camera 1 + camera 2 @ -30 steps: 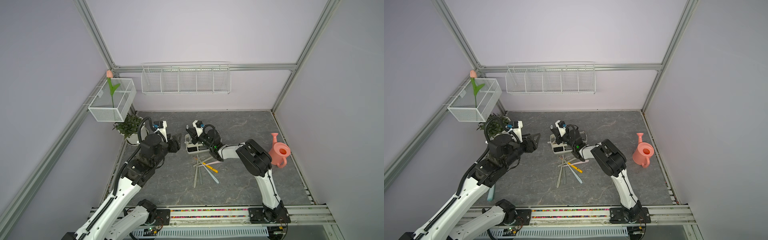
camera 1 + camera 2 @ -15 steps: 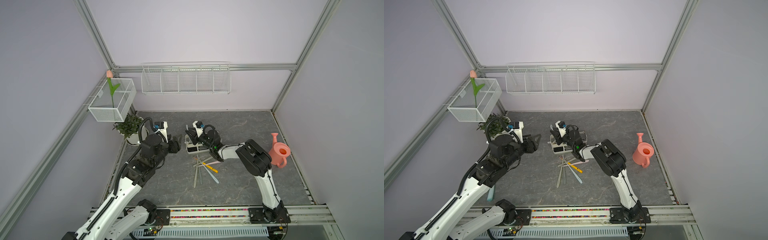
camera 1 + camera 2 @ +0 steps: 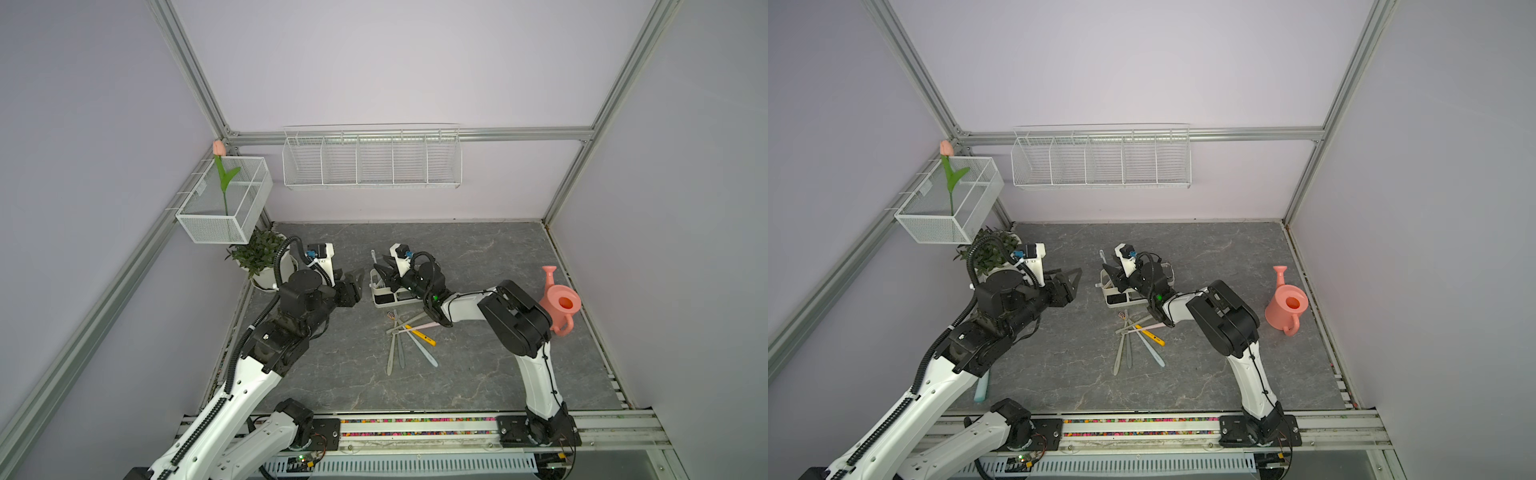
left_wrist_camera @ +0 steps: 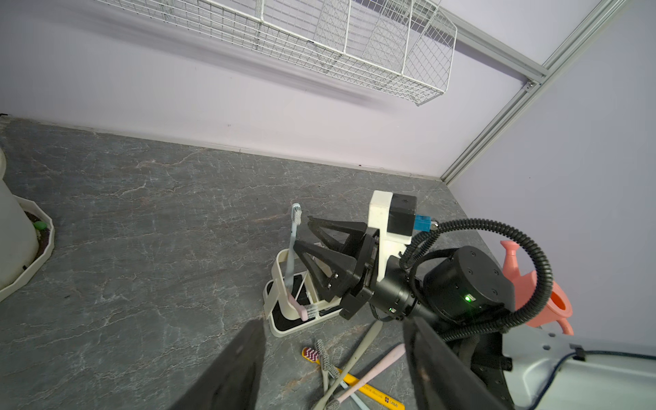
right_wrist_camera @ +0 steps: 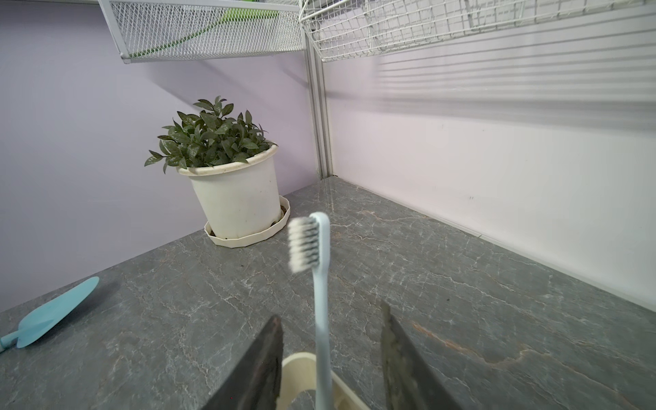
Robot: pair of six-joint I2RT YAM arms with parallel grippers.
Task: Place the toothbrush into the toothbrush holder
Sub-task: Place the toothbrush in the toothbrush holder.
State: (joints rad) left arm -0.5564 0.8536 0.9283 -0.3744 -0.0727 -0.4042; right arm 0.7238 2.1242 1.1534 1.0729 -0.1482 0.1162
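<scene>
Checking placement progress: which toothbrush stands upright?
The pale-blue toothbrush, head up in the cream bin of the toothbrush holder; the piled ones lie flat on the table.

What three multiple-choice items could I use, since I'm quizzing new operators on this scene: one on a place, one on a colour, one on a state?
1. Where does the light blue toothbrush stand?
A) in the cream end bin of the toothbrush holder
B) in a clear cup of it
C) lying outside it

2. What colour is the watering can?
A) green
B) pink
C) white

3. How is the right gripper?
A) shut on the toothbrush
B) shut on nothing
C) open

Answers:
1 A: its handle drops inside the cream rim.
2 B: it shows pink in both top views.
3 C: its fingers stand apart on either side of the handle, not touching it.
</scene>
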